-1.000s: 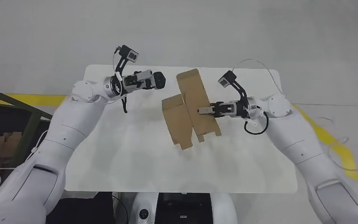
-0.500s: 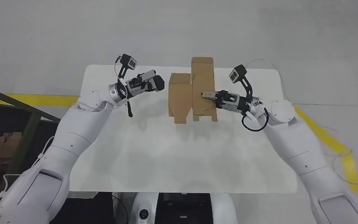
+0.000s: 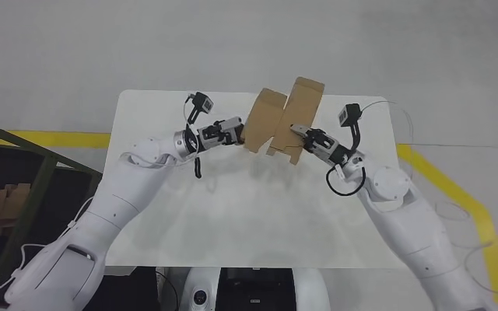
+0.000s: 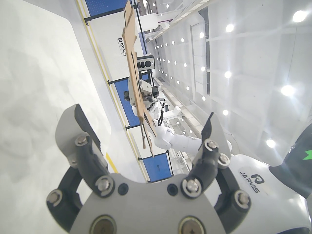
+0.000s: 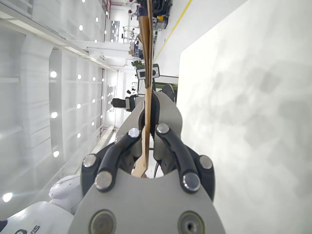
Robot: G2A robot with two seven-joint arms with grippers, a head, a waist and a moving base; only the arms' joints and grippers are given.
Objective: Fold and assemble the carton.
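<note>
While the right jaws are clamped shut on the near-right edge of the flattened cardboard carton (image 5: pixel 148 49), board pinched between both pads (image 5: pixel 167 113), the left jaws are spread wide with nothing between them. The left jaws sit just beside the carton's left edge; the left wrist view shows the board (image 4: pixel 133 74) a bit beyond the fingertips (image 4: pixel 81 120), apparently not touching. Carton (image 3: pixel 282 117) is held up off the white bench (image 3: pixel 233 218), over its far-centre part, flaps at the far end. It is edge-on to both wrist cameras and not yet opened out into a box; layers lie flat together.

Risks, judged from here:
- One pinch at one edge carries the whole blank. It could pivot or slip in the right jaws if the left side pushes on it.
- Board is thin and edge-on to the left jaws. A closing grip may miss, or catch both layers at once, so the sleeve stays flat instead of opening.
- Pulling the sides apart off-axis could crease a panel away from its score line.
- No support from the bench, so a dropped carton lands anywhere.
</note>
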